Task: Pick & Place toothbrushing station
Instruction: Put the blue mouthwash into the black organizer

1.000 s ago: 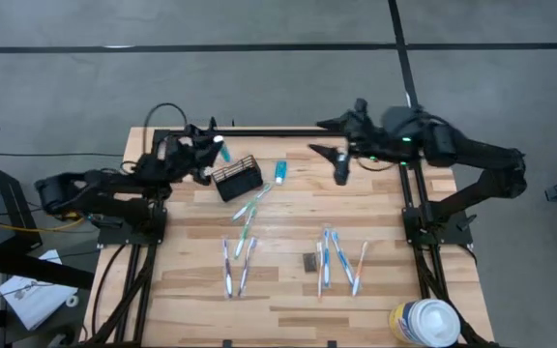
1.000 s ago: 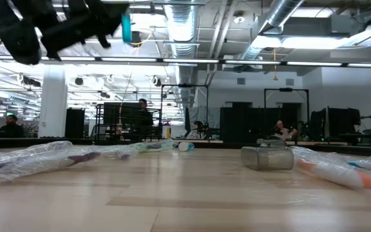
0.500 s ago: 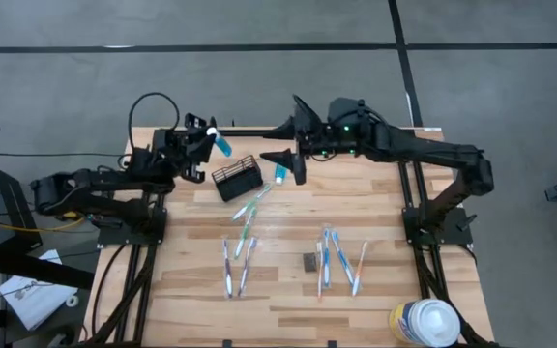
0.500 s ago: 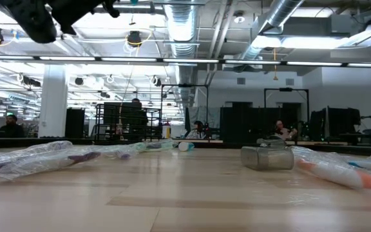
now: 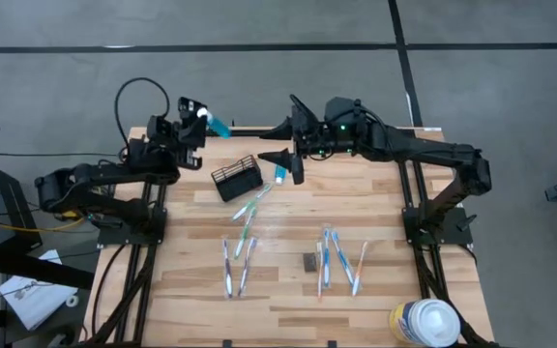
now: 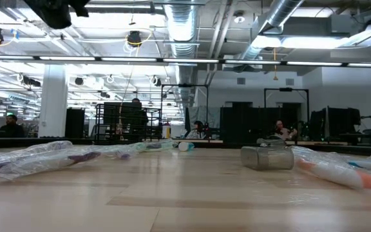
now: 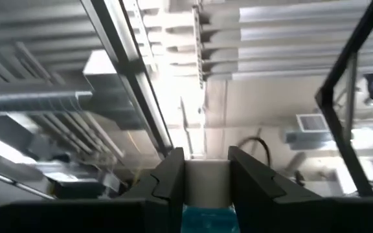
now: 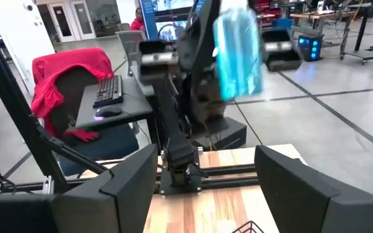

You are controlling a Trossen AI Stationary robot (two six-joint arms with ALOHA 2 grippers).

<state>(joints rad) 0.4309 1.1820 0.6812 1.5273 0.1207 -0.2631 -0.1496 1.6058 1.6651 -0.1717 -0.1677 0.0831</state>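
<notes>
A: Two grippers up top. Left gripper (image 5: 204, 118) is pinched on a blue-and-white toothpaste tube (image 5: 215, 123), w/ the tube's blue body sticking out past its fingertips (image 7: 173, 178).

B: And the caddy (image 5: 237, 178)?

A: On the table (image 5: 288, 290), below & just beside the left gripper. Right gripper (image 5: 280, 141) spread wide, nothing in it, w/ another tube (image 5: 279, 173) under its tips. Can't read any label.

Counter (image 5: 288, 300), light wood planks; black mesh caddy (image 5: 237, 178) upper centre; one toothpaste tube (image 5: 279, 173) beside it; toothbrushes (image 5: 337, 259) scattered mid-frame; dark grey block (image 5: 309, 261); white canister (image 5: 424, 323) lower right.
</notes>
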